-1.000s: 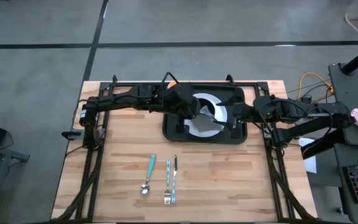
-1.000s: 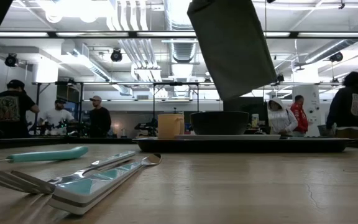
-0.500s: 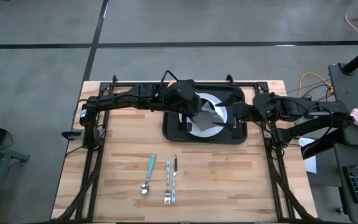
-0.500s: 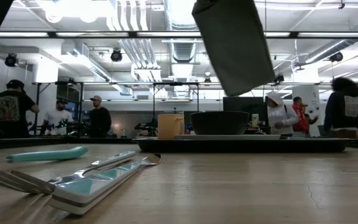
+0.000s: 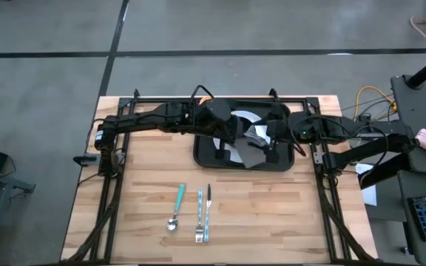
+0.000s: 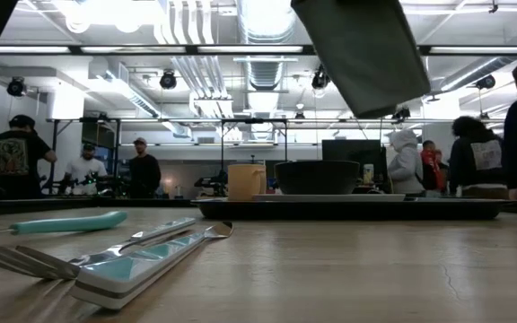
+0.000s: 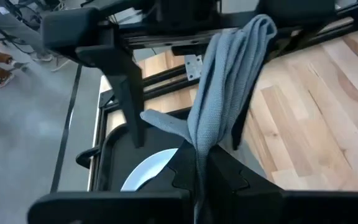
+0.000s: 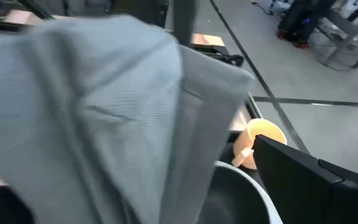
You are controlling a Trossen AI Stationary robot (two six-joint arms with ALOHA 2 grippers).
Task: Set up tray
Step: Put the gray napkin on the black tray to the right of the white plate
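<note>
The black tray (image 5: 207, 153) lies at the table's far middle with a white plate (image 5: 237, 120) on it. In the low view a black bowl (image 6: 317, 177) stands on the plate. My left gripper (image 5: 234, 134) is shut on a grey cloth (image 5: 251, 148) above the tray. The cloth's free end (image 6: 357, 49) hangs slanted high over the bowl. My right gripper (image 5: 274, 137) is open, with one finger (image 7: 127, 93) on either side of the cloth's far part. I cannot tell whether it touches the cloth. My left gripper pinches a bunched end of the cloth (image 7: 199, 158) between its two fingers, several layers gathered together. The fingers come from the table's left, slanting down. The cloth runs on beyond the fingers toward the right arm, lifted clear of the tray and plate.
An orange cup (image 6: 245, 181) stands beside the bowl at the tray's far side. A teal-handled spoon (image 5: 177, 205), a fork (image 5: 200, 216) and a knife (image 5: 208, 210) lie side by side on the wood near the front edge. Several people stand in the room beyond.
My left gripper has tipped upward in place, and the cloth's free end has swung up and toward the right arm. My right gripper, open throughout, has moved toward the table's left until its fingers stand around the cloth.
</note>
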